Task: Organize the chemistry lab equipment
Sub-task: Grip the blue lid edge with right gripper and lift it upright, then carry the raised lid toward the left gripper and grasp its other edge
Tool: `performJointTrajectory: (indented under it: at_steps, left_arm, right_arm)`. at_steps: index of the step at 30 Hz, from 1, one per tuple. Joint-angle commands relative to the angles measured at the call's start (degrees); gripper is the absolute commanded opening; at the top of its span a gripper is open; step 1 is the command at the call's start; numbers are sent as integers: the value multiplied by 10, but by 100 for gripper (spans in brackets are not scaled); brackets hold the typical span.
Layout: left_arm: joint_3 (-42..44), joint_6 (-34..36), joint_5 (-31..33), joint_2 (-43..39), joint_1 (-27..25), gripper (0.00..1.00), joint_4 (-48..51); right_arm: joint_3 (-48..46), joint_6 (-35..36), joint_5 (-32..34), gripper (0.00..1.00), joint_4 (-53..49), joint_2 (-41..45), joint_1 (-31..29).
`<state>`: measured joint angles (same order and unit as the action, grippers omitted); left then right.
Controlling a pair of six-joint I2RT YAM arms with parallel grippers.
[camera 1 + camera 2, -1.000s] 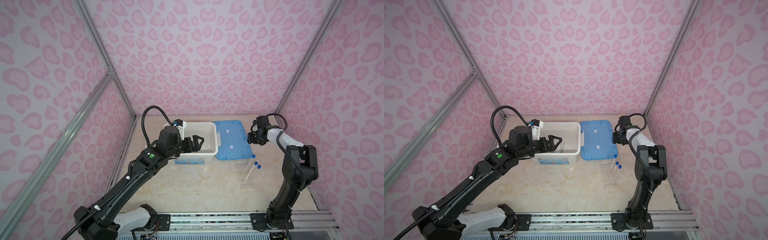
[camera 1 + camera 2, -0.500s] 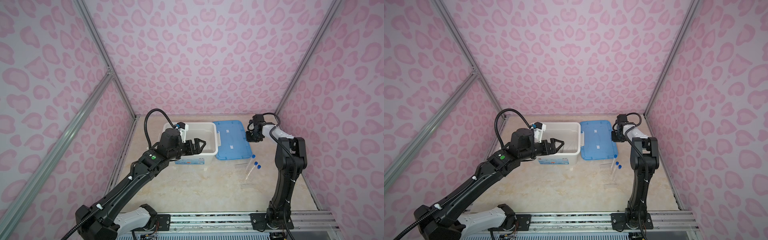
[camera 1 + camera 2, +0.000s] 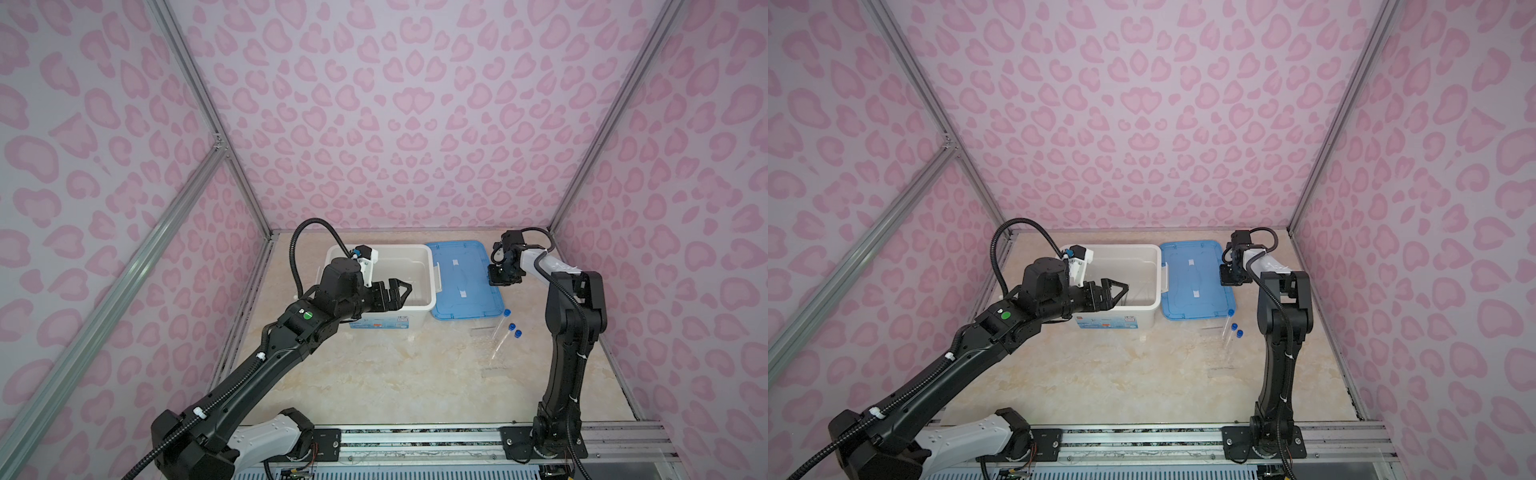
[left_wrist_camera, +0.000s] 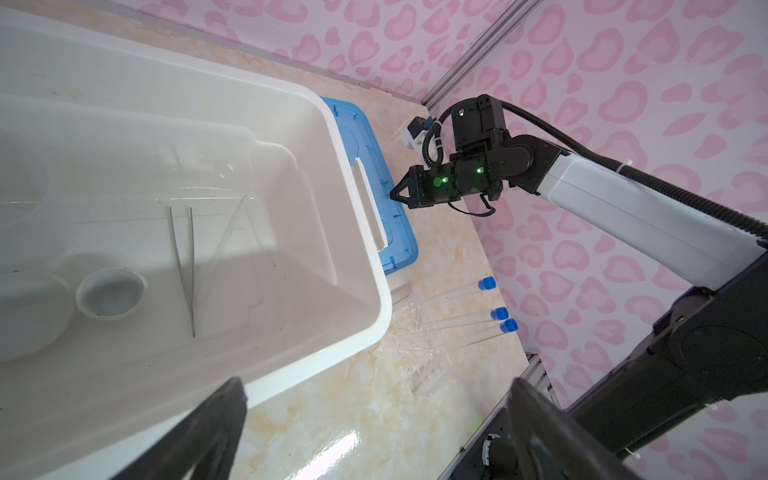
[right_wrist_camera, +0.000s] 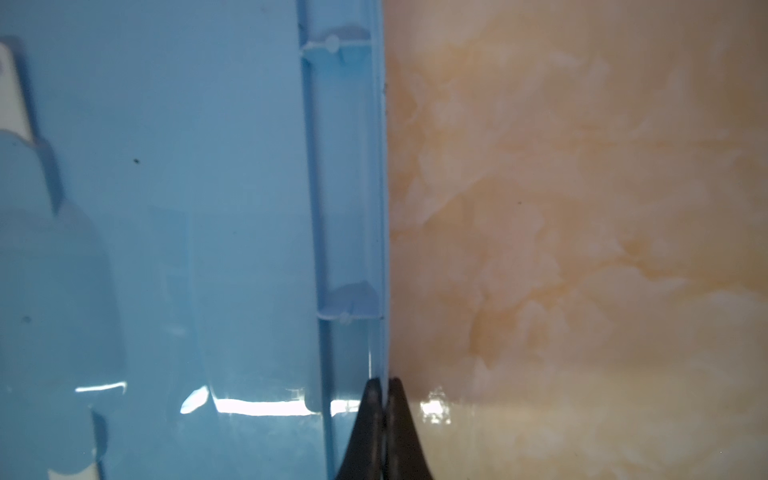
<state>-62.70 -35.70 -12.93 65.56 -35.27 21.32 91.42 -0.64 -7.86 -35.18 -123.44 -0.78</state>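
Three clear tubes [image 3: 500, 334] with blue caps lie side by side on the desk [image 3: 374, 374], just off the near corner of the blue lid [image 3: 457, 274]. Their caps point toward the lid and their long axes run toward the desk's front edge. The right end effector [image 3: 495, 283], the nearer of the two, sits beyond them on the lid's outer side, its jaws closed on the lid's thin rim, as the right wrist view shows. The left end effector [image 3: 402, 294] hangs wide open and empty over the white bin [image 3: 415, 316], where tweezers [image 4: 185, 266] and two round dishes [image 4: 110, 293] already lie. The lid looks like the right arm's job: keep hold of its rim, then lift it off the desk.
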Motion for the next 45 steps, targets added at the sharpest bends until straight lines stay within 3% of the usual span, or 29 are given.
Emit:
performJointTrajectory:
  at_steps: [1, 6, 16, 27, 36, 40, 45]
  left_arm:
    - [-6, 14, 8, -2, 0, 99, -4]
    - [-5, 14, 12, 0, 0, 99, -6]
    - [-27, 1, -38, 32, 1, 99, -48]
    - [-2, 4, -95, 36, -11, 97, -196]
    - [-11, 47, -85, 24, -17, 98, -249]
    - [-2, 69, -78, 21, -17, 97, -278]
    - [2, 50, -119, 55, -17, 98, -315]
  right_arm:
    - [-20, -1, 25, 0, 1, 13, 1]
    - [-38, -15, 28, 0, 21, 70, 13]
    - [-33, -32, 42, 0, -3, 173, 27]
    - [-43, -51, 66, 0, -10, 309, 36]
    - [-90, -52, 84, 0, 19, 459, 36]
    - [-84, -63, 35, 0, 8, 511, 35]
    - [-74, -86, -35, 0, 9, 560, 9]
